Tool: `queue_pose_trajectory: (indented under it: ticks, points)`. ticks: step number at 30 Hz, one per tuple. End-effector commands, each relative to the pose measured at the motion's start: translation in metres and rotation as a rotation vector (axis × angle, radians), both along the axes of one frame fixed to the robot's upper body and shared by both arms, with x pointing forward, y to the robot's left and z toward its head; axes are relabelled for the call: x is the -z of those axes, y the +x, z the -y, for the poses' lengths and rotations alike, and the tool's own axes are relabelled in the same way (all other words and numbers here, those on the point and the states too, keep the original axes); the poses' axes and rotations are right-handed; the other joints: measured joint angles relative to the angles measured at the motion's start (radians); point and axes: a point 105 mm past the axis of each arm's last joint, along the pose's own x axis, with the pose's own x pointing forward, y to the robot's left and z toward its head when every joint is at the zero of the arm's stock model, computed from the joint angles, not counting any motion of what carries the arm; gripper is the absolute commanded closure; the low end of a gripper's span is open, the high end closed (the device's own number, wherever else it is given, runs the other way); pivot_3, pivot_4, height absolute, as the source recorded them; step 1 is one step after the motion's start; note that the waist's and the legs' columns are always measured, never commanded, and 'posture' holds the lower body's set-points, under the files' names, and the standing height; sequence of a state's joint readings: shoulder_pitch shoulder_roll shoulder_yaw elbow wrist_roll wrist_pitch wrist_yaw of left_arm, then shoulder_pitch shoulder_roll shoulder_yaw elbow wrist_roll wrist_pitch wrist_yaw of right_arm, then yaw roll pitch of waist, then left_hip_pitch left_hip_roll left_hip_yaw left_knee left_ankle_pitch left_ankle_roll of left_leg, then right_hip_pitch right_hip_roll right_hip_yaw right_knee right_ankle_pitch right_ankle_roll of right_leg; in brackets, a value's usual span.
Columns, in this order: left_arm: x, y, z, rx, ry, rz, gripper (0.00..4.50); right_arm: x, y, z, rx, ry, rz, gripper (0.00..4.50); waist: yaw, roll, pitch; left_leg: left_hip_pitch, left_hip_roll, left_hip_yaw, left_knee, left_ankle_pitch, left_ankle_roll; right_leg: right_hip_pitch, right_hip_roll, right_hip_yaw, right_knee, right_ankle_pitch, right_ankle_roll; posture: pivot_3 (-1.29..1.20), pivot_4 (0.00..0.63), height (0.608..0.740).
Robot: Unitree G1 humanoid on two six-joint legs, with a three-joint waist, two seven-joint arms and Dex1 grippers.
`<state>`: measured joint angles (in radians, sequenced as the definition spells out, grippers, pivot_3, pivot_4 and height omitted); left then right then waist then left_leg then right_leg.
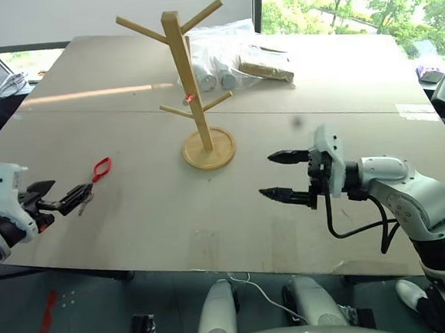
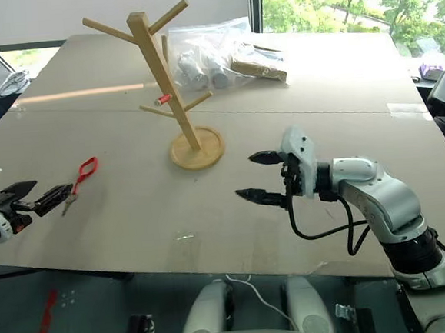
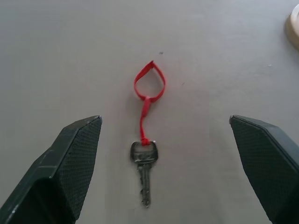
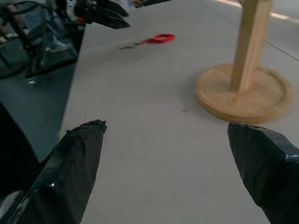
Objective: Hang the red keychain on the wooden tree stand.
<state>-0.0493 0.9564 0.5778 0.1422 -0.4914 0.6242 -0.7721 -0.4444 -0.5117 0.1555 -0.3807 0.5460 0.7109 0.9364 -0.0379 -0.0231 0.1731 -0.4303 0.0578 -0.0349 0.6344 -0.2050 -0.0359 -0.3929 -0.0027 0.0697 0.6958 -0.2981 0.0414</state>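
Risk lies at lower left, where the left gripper (image 1: 65,200), jaws spread wide and empty, faces the red keychain (image 1: 101,169) lying flat on the table (image 1: 211,221): closing on so thin a loop may pinch nothing or nudge it away from the wooden tree stand (image 1: 189,84).

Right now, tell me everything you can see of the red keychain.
The red keychain is a thin red strap tied into a loop, its tail running to a small grey metal key. It lies flat on the grey table, loop pointing away from the left claw, which hovers open just short of it. Nothing touches it but the table. It lies apart from the wooden tree stand.
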Motion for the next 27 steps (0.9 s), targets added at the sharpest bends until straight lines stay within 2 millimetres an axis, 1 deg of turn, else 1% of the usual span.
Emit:
queue_pose_trajectory:
  ticks: [1,4,7,10,13,16,17,22,24,27]
  points:
    - [-0.004,0.011,-0.013,0.015,0.03,0.008,0.0,-0.011,-0.006,-0.008,-0.072,0.018,0.023,0.05,0.0,-0.001,0.0,-0.001,0.0,0.0,0.0,0.0,0.0,-0.001,0.0,0.0,0.0,0.0,0.0,0.0,0.15,0.74]
    - [0.004,0.03,-0.013,0.049,0.023,-0.017,0.0,-0.018,-0.009,-0.014,-0.098,0.027,0.041,0.05,-0.001,-0.001,0.0,-0.002,0.0,0.0,0.0,0.0,0.0,-0.001,0.0,0.0,0.0,0.0,0.0,0.0,0.15,0.74]
    - [0.017,0.046,-0.014,0.068,0.037,-0.049,0.0,-0.022,-0.011,-0.013,-0.081,0.036,0.048,0.05,0.001,-0.002,0.0,-0.002,0.0,0.0,0.0,0.0,0.0,-0.002,0.0,-0.001,0.002,0.0,0.0,0.0,0.15,0.74]
    - [0.025,0.054,-0.012,0.095,0.033,-0.077,0.0,-0.023,-0.012,-0.011,-0.068,0.034,0.045,0.05,-0.001,-0.002,0.0,-0.002,0.0,0.0,0.0,0.0,0.0,-0.002,0.0,-0.001,0.001,0.0,0.0,0.0,0.15,0.74]
    - [0.037,0.055,-0.011,0.121,0.059,-0.128,0.0,-0.025,-0.014,-0.009,-0.059,0.031,0.045,0.05,-0.003,-0.002,0.0,-0.003,0.0,0.0,0.0,0.0,0.0,-0.003,0.0,-0.001,0.001,0.0,0.0,0.0,0.15,0.74]
    - [0.043,0.053,-0.011,0.144,0.067,-0.163,0.75,-0.029,-0.013,-0.007,-0.041,0.036,0.048,0.0,-0.003,-0.002,0.0,-0.002,0.0,0.0,0.0,0.0,0.0,-0.003,0.0,-0.001,0.002,0.0,0.0,0.0,0.15,0.74]
    - [0.044,0.05,-0.011,0.156,0.073,-0.177,1.14,-0.03,-0.012,-0.007,-0.034,0.039,0.049,0.0,-0.003,-0.002,0.0,-0.002,0.0,0.0,0.0,0.0,0.0,-0.003,0.0,-0.001,0.002,0.0,0.0,0.0,0.15,0.74]
    - [0.047,0.043,-0.016,0.162,0.096,-0.215,3.56,-0.033,-0.01,-0.005,-0.012,0.045,0.051,0.0,-0.003,-0.002,0.0,-0.002,0.0,0.0,0.001,0.0,0.0,-0.002,0.0,0.0,0.002,0.0,0.0,0.0,0.15,0.74]
    - [0.047,0.041,-0.018,0.156,0.107,-0.223,4.47,-0.033,-0.01,-0.005,-0.008,0.046,0.051,0.0,-0.003,-0.002,0.0,-0.002,0.0,0.0,0.001,0.0,0.0,-0.002,0.0,-0.001,0.002,0.0,0.0,0.0,0.15,0.74]
    - [0.048,0.04,-0.019,0.153,0.107,-0.225,4.47,-0.034,-0.009,-0.004,-0.004,0.046,0.049,0.0,-0.004,-0.002,0.0,-0.002,0.0,0.0,0.001,0.0,0.0,-0.002,0.0,0.0,0.002,0.0,0.0,0.0,0.15,0.74]
